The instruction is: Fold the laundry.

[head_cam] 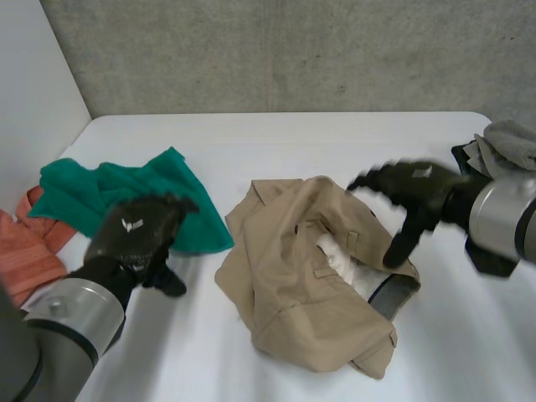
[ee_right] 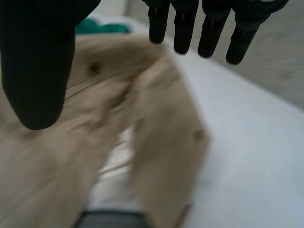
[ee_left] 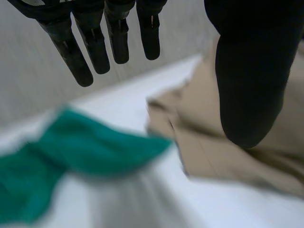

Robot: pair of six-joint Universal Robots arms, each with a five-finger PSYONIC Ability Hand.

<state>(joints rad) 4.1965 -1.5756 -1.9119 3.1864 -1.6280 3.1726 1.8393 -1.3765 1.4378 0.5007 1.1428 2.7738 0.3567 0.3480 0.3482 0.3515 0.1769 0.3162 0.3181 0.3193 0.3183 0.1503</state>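
Hanging over tan garment (head_cam: 293,293), right hand (head_cam: 419,188) spread, empty, left hand (head_cam: 138,230) loose, empty.

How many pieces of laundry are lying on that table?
5: a green cloth on the left, an orange cloth at the left edge beside it, a tan garment in the middle, and a grey cloth and a black one under it at the right edge. More may lie hidden underneath.

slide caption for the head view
Open left hand beside, open right hand over, a crumpled tan garment on the table
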